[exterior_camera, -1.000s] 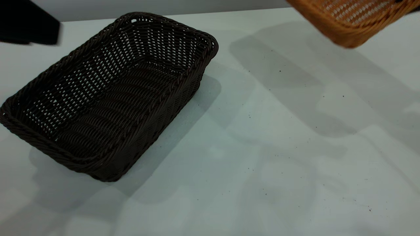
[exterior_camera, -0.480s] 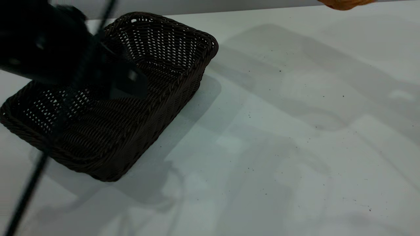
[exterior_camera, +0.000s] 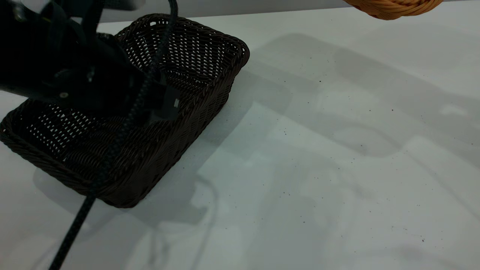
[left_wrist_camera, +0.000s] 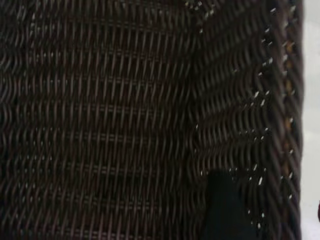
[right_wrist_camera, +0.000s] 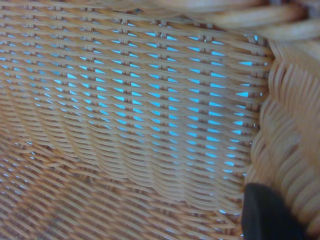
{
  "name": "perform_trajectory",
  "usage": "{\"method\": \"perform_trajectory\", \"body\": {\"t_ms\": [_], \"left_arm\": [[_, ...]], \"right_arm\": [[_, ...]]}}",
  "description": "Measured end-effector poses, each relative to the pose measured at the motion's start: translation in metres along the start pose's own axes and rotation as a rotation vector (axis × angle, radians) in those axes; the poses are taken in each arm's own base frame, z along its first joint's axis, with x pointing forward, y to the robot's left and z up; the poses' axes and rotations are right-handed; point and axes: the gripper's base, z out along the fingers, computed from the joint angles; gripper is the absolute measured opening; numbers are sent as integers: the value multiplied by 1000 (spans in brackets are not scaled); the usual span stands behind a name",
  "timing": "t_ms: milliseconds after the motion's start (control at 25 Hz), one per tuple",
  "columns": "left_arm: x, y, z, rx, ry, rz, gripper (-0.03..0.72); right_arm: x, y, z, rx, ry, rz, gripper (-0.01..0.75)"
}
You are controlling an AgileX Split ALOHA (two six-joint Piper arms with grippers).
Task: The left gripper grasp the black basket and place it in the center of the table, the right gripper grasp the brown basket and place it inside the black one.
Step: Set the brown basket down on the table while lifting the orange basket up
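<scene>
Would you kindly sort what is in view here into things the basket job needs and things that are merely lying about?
Needed for the job:
- black basket
- brown basket, only its edge in the exterior view
- left gripper, down inside the black basket
- table

Merely lying about:
- trailing black cable
- small dark specks on the table

The bulky black left gripper [exterior_camera: 165, 107], already in view earlier, now reaches into the dark woven wicker black basket [exterior_camera: 195, 56]; the orange-tan wicker brown basket [exterior_camera: 393, 7] sits higher, mostly out of frame.
</scene>
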Motion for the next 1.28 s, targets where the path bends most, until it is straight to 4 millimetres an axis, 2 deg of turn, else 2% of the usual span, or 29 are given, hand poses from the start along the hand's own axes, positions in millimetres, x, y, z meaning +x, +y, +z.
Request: {"method": "perform_trajectory", "body": {"t_ms": [440,920,1280], "left_arm": [[10,3,16,-34,42,7,386],[8,-7,17,51,120,26,385],[3,-6,17,24,71,79,382]], "right_arm": [[2,0,0,-5,16,-24,100],[2,0,0,-5,16,-28,100],[2,0,0,-5,16,-46,100]]}}
